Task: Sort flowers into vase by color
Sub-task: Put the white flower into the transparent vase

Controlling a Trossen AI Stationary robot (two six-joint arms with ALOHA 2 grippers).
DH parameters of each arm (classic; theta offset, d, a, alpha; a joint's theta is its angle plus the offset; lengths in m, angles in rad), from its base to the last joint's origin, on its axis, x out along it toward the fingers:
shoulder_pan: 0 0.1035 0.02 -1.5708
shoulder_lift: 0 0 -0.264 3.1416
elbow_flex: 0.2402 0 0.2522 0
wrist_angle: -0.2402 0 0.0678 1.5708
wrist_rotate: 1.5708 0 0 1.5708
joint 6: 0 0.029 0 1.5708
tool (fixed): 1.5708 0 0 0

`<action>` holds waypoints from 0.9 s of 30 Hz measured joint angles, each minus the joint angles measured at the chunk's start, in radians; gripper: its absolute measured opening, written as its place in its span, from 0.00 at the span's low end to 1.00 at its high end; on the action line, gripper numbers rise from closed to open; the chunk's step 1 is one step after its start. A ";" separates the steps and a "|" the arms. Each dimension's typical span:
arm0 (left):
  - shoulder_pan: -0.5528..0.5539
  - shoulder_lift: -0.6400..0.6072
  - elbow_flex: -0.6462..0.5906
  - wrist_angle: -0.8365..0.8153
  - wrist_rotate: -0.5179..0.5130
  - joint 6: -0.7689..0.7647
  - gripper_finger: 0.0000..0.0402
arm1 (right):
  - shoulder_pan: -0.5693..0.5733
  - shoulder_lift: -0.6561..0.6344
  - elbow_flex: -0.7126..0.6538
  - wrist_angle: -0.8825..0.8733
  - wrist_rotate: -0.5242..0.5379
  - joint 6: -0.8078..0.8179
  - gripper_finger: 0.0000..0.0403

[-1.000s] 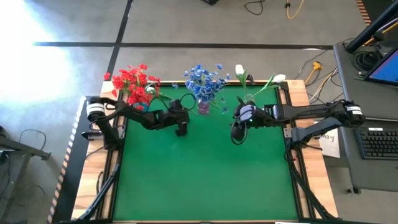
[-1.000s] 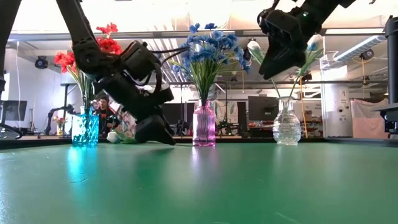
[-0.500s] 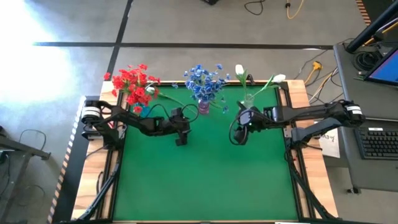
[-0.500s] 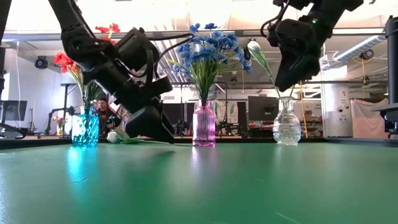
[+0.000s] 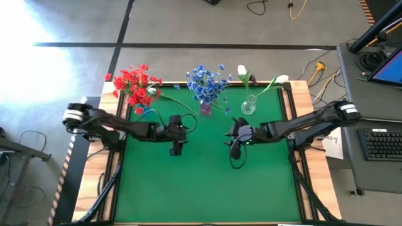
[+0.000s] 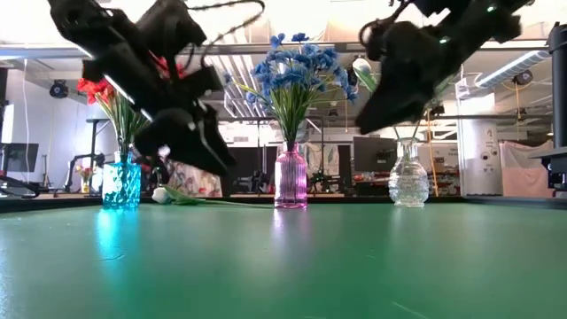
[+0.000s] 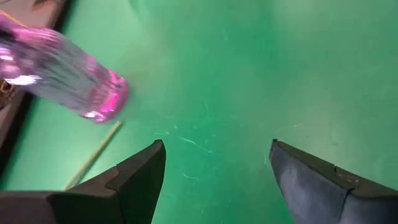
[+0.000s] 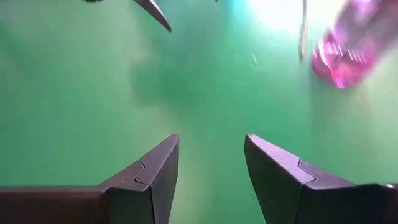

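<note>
Left end effector spread wide, empty, above the counter. Right end effector also parted, empty. Behind them stand red flowers, blue flowers and white buds in vases; one white flower seemingly lies flat beyond the left one.

Two dark arms (white wrist bands), looping black cables.

Both the left gripper and right gripper have drawn back from the vases.
</note>
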 joint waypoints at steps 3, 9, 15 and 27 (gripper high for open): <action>-0.018 -0.074 0.000 -0.046 -0.015 -0.054 0.68 | 0.008 0.088 0.001 0.160 0.034 -0.055 0.44; -0.067 -0.204 0.000 -0.197 -0.006 -0.211 0.68 | 0.019 0.275 0.041 0.387 0.147 -0.092 0.44; -0.140 -0.320 0.013 -0.409 -0.003 -0.462 0.68 | 0.023 0.429 0.140 0.438 0.310 -0.116 0.44; -0.351 -0.465 0.060 -0.568 0.056 -0.606 0.68 | 0.021 0.673 0.455 0.436 0.403 -0.316 0.44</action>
